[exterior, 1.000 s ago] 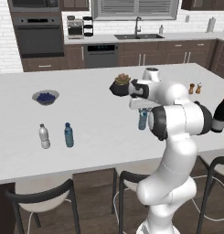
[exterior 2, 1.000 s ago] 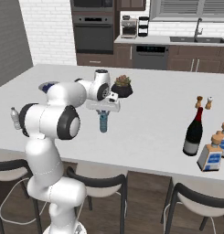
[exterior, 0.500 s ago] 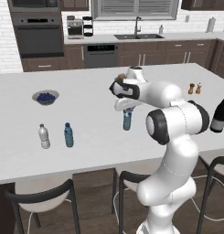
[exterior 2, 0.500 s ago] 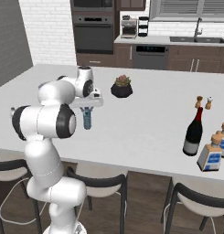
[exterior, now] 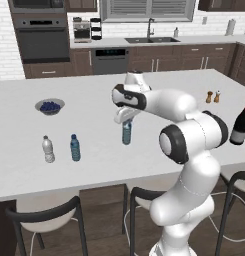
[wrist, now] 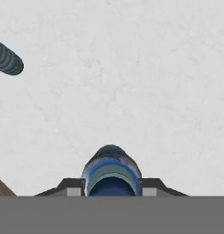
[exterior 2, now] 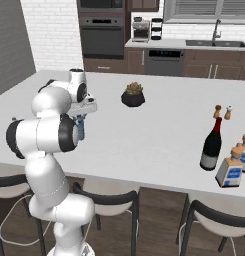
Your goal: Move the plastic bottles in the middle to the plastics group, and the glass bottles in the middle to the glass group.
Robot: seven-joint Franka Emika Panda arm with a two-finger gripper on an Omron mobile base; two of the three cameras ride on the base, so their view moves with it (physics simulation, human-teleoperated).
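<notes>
Since the earlier frames the arm has swung across the island counter (exterior: 24, 170), carrying the pale water bottle (exterior: 126, 133) away from the plant pot (exterior 2: 133, 96) and toward the robot's left, where the plastics group stands.

Grip: the gripper (exterior: 125, 116) is closed on the bottle's upper part. In the hand view the fingers (wrist: 71, 185) sit tight against either side of the bottle (wrist: 111, 172), no gap visible. The bottle hangs upright below the fingertips; whether its base touches the counter I cannot tell, though it looks slightly raised.

Why held so: a top grip keeps the bottle vertical, ready to set down standing.

Targets: the whitish bottle (exterior: 48, 149) and the deeper-blue bottle (exterior: 75, 147) stand well apart from the fingers, further along the direction of travel. One of them shows at the hand view's edge (wrist: 6, 58).

Remaining: the wine bottle (exterior 2: 212, 144) and a squarish blue-label bottle (exterior 2: 230, 167) stand far on the opposite side, untouched.
</notes>
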